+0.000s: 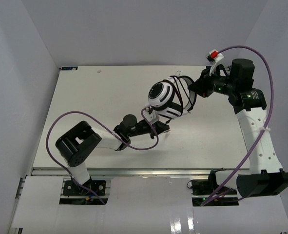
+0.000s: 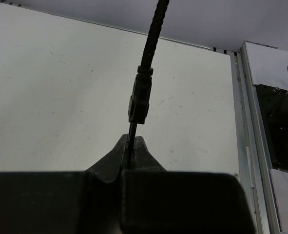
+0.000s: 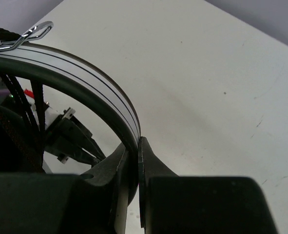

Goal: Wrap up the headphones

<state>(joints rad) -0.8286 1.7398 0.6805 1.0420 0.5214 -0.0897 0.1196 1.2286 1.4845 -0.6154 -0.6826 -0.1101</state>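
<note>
The white headphones (image 1: 167, 99) with black rings hang above the table's middle, with black cable (image 1: 184, 92) looped round them. My right gripper (image 1: 193, 87) is shut on the headband (image 3: 92, 85), which curves up and left from between its fingers in the right wrist view. My left gripper (image 1: 162, 128) sits just below the headphones, shut on the thin black cable (image 2: 131, 139). In the left wrist view that cable rises from the fingertips through a small black inline piece (image 2: 139, 100) into a thicker braided length (image 2: 152, 34).
The white table (image 1: 95, 107) stretches left of the headphones. Purple arm cables loop over the left (image 1: 61, 122) and right (image 1: 268, 73) sides. A metal rail (image 1: 134, 171) runs along the near edge. A wire clip (image 3: 29, 34) sits on the headband.
</note>
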